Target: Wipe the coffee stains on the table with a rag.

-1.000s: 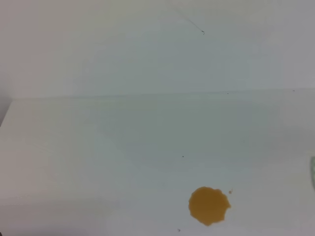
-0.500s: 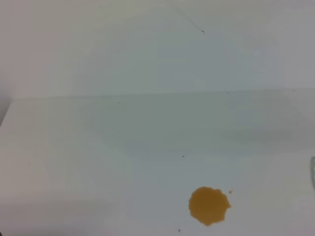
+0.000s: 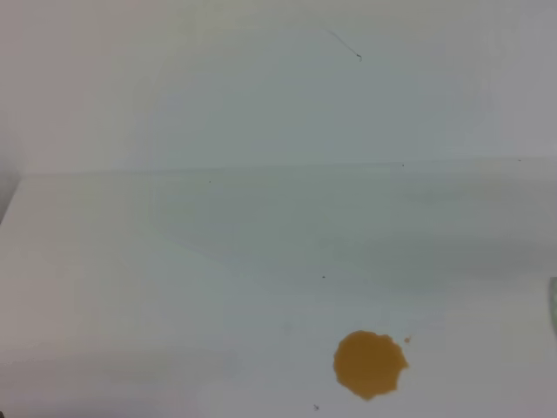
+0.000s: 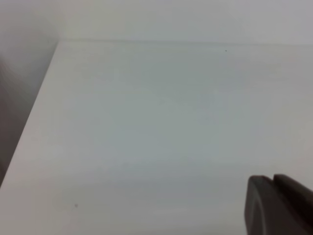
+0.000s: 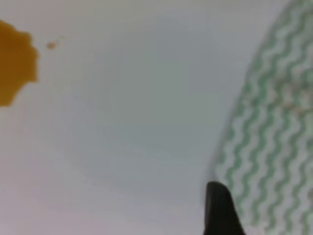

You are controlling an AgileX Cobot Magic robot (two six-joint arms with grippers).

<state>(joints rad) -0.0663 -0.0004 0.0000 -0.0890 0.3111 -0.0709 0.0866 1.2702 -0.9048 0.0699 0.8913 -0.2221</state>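
Nothing has moved since a second ago: the coffee stains (image 3: 370,364) sit untouched on the table (image 3: 174,287), the rag (image 5: 274,127) lies off right, I cannot tell my grippers' state, so I must grab it.

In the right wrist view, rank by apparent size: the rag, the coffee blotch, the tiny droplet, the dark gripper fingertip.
1. the rag, though cut off by the frame edge
2. the coffee blotch, also cropped, and the gripper fingertip, cropped and nearer the camera: too alike to rank
3. the droplet
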